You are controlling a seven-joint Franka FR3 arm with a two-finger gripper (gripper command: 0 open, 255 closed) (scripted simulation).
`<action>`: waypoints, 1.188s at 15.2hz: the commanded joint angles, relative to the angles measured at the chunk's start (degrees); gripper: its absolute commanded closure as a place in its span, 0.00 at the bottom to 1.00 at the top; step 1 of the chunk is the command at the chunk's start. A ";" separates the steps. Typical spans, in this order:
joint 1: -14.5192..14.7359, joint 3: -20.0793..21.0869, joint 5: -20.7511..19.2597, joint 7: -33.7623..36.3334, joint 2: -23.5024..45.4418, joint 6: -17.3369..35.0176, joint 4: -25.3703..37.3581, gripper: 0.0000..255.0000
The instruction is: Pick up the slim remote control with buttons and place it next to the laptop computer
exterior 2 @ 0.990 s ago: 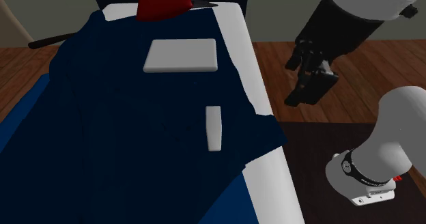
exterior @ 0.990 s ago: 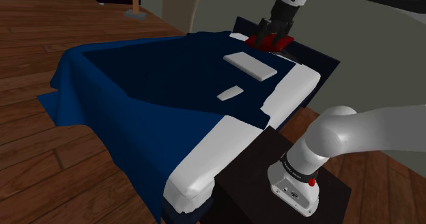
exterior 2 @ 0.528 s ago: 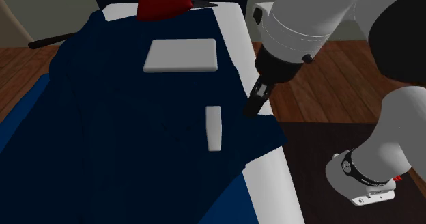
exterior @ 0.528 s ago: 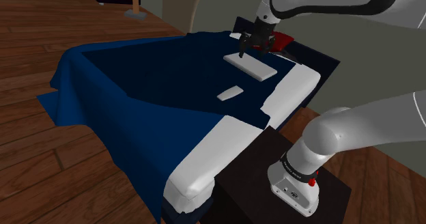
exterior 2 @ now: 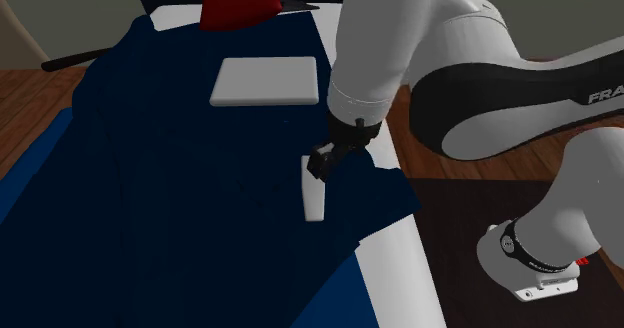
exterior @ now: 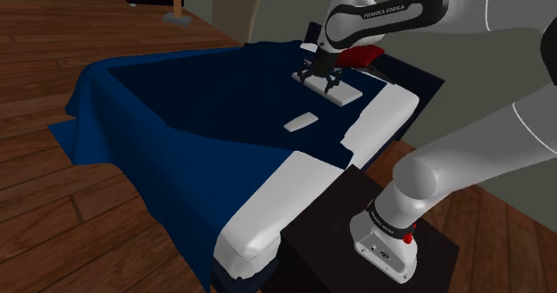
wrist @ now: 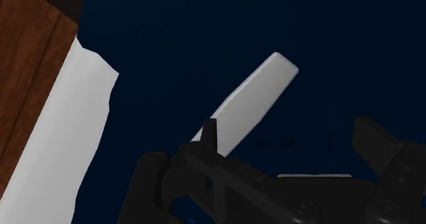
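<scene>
Your tool [wrist: 287, 130] hangs over the bed [exterior: 268, 206] with its fingers spread wide, and it has hold of nothing. The slim white remote control [wrist: 249, 103] lies flat on the dark blue blanket [exterior: 178, 113], close to the bed's side edge that faces the stand. Its long axis runs along the bed's length. The closed white laptop [exterior 2: 265, 80] rests further toward the head end, short of the red pillow [exterior 2: 238, 1].

What matters for your next move is the offset. In the wrist view the remote control slants across the gap: its near end sits behind one finger [wrist: 210, 135] and its far end points away between the two. It is therefore off-centre toward that finger and not square to the closing line. You will probably need to slide the tool until the remote control's middle lies between the fingers. Then turn the wrist so they close across its narrow width before you descend.
</scene>
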 commanded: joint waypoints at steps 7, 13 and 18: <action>-4.35 -0.68 0.00 15.62 15.69 11.15 2.38 0.00; -6.28 -2.69 1.07 25.79 27.23 18.45 5.29 0.00; -6.58 -3.42 1.48 28.19 32.04 22.33 5.92 0.00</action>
